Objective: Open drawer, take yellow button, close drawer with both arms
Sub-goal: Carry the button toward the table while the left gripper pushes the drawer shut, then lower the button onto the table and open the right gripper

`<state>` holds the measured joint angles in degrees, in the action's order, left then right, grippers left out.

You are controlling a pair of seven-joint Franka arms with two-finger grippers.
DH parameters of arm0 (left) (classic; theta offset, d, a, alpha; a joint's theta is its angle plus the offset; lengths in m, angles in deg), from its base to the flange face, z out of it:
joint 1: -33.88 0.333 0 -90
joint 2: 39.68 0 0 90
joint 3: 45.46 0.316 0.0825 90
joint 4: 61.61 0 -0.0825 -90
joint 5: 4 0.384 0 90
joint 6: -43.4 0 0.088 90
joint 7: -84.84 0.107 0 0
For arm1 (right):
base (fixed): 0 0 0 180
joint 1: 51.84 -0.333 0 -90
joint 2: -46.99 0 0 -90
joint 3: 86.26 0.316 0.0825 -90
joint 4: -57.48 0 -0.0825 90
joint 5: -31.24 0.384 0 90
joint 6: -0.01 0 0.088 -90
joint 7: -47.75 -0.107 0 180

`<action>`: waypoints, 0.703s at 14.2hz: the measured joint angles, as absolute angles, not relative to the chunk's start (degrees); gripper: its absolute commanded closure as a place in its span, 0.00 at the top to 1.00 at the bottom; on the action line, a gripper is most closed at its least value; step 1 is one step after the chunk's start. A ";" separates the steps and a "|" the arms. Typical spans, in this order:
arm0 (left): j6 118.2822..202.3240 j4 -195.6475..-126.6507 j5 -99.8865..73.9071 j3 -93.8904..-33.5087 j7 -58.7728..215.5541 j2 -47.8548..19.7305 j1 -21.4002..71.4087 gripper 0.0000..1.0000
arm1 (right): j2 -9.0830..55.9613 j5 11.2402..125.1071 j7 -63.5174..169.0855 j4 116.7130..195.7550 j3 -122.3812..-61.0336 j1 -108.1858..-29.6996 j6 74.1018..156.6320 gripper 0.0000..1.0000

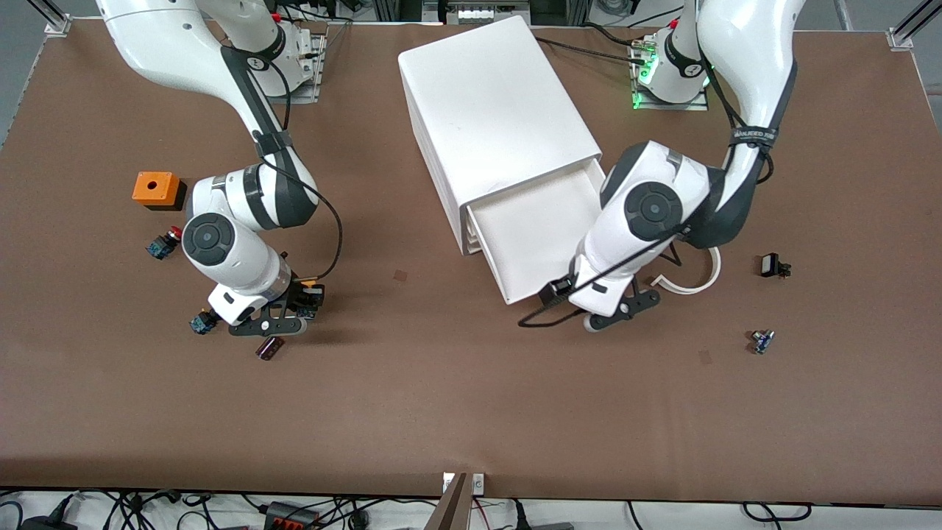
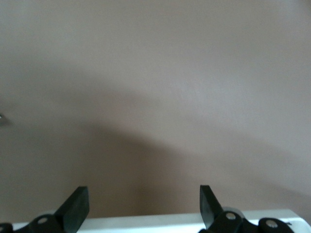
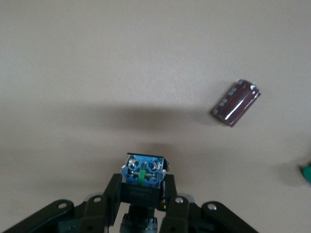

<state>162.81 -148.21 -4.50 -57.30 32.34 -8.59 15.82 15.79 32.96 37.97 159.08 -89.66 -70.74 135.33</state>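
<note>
Brown table (image 1: 456, 397) fills the front view. White cabinet (image 1: 493, 118) sits mid-table w/ its uppermost drawer (image 1: 526, 235) pulled out toward the camera, tray looks bare. Left gripper (image 1: 614, 313) is raised over the drawer's outer corner, on the left arm's end; left arm's wrist covers that corner. Curved white strip (image 1: 695, 276) lies just beside that gripper, partly under the arm. Small black part (image 1: 774, 266) and tiny blue-grey part (image 1: 762, 341) lie farther toward the left arm's end, well apart from it.

Right gripper (image 1: 294, 313) is low over the table toward the right arm's end. Dark maroon capacitor (image 1: 270, 348) lies just beside it, nearer the camera. Blue-based part (image 1: 202, 322) sits beside the right wrist; red-capped button (image 1: 165, 242) and orange box (image 1: 157, 189) are farther from the camera than that gripper.

Left wrist view: left fingers (image 2: 75, 208) spread wide, nothing between them, white drawer edge (image 2: 146, 222) right at the tips, bare table past that.

Right wrist view: right gripper (image 3: 143, 194) clamped on the button (image 3: 143, 175), blue base w/ metal terminals facing out, black collar in the jaws, cap colour hidden. Capacitor (image 3: 235, 103) lies near, not touching.
</note>
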 measured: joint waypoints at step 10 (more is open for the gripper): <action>160.49 -158.18 -4.50 -66.94 25.66 -14.88 15.63 1.00 | 16.69 32.96 39.62 168.55 -89.34 -70.61 146.12 0.00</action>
<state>160.49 -158.18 -4.50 -66.94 25.66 -14.88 15.63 16.69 32.96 39.62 168.55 -89.34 -70.61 146.12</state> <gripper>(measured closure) 0.000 0.604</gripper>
